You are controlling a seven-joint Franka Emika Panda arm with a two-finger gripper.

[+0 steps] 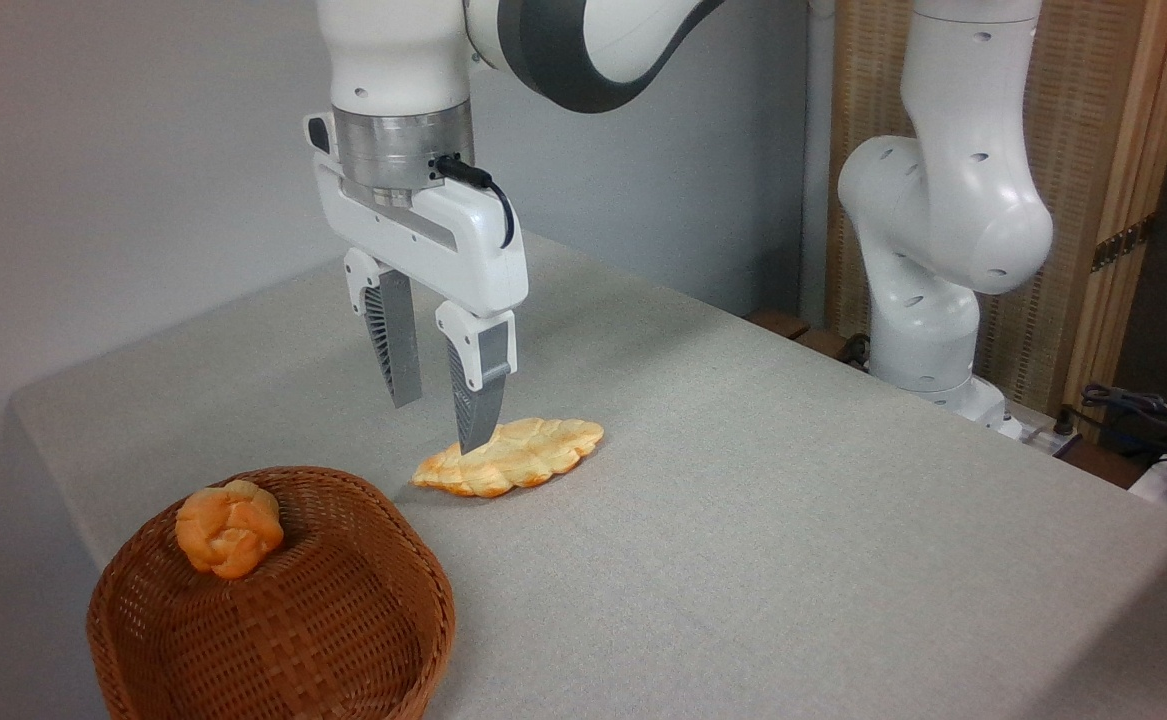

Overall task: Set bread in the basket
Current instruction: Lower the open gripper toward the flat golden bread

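We hold our gripper (440, 420) with fingers spread apart, hovering above the near end of the braided loaf (515, 457), which lies flat just beyond the wicker basket (343, 610), ready for grasping.

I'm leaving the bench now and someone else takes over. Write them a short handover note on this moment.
Gripper: open, empty, fingers pointing down over the left end of the bread.
Bread: flat on the table, right of the basket, not in it.
Basket: near the front left corner; a small knotted bun sits at its back rim.
Done: approach only.
Left: grasp, lift, place in basket.
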